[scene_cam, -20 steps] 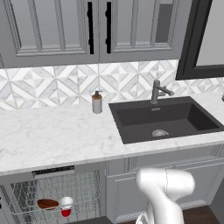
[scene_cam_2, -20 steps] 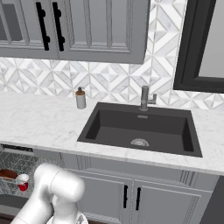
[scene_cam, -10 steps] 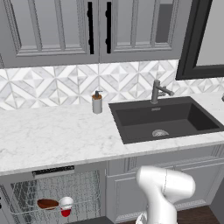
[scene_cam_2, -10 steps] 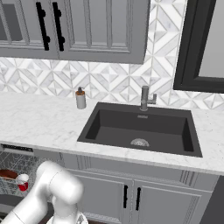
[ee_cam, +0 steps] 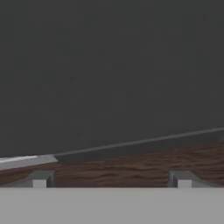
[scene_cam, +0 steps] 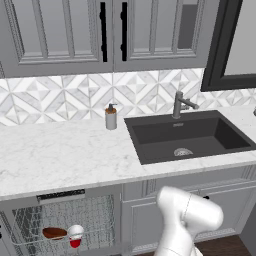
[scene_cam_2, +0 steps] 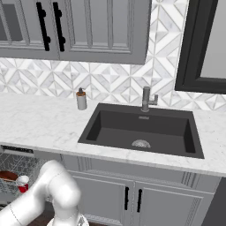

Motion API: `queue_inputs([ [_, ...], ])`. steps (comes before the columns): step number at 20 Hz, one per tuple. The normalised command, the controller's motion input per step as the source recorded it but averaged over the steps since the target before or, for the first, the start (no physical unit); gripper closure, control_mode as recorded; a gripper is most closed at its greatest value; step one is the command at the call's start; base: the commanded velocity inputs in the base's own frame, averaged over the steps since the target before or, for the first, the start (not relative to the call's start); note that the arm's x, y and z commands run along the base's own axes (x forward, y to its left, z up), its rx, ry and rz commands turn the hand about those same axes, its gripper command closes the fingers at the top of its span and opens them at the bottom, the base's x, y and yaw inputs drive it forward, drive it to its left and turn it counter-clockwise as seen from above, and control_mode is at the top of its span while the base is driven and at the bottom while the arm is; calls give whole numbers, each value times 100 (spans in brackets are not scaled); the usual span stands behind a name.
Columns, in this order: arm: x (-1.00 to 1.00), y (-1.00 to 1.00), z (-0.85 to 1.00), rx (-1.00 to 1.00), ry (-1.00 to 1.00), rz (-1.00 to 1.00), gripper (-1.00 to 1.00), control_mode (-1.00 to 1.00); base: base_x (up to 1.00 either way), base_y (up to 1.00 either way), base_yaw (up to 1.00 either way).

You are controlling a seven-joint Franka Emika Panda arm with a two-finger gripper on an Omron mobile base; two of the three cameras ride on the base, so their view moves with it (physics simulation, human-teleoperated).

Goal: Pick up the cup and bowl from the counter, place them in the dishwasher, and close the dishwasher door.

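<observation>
Left base view: the dishwasher (scene_cam: pixel 65 220) stands open under the surface (scene_cam: pixel 60 155), its wire rack pulled into sight below the thin dark control strip. The bowl (scene_cam: pixel 54 233), low, round and reddish-brown, sits near the rack's front edge, and the cup (scene_cam: pixel 75 236), red with a white rim, stands upright just beside it on the right. Up top, the marble-patterned surface carries a grey soap dispenser (scene_cam: pixel 111 117) near its back edge, left of the black sink (scene_cam: pixel 192 137) and its faucet (scene_cam: pixel 179 104). Grey wall cabinets (scene_cam: pixel 100 30) hang over a diamond-tiled backsplash.

Right base view: same rack at the far left edge, with the cup (scene_cam_2: pixel 22 184) upright and the bowl (scene_cam_2: pixel 7 176) behind it, the bowl partly cut off by the picture's edge.

Hand view: the gripper (ee_cam: pixel 111 179) has its jaws spread wide, nothing between them. Straight ahead is a flat dark grey panel (ee_cam: pixel 109 74), close up, its lower edge running aslant above brown wood floor (ee_cam: pixel 131 168). Whether that panel is the dishwasher door, I can't tell.
</observation>
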Motion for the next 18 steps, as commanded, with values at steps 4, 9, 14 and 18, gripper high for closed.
queue_inputs([
  [4,100,0,0,0,-73,0,-100,-100,0,0,0],
  [9,100,0,-1,0,-72,0,-100,-100,0,0,0],
  [14,100,0,-21,0,-59,0,-100,-100,0,0,0],
  [18,100,1,-97,0,-35,1,-100,-100,0,0,0],
])
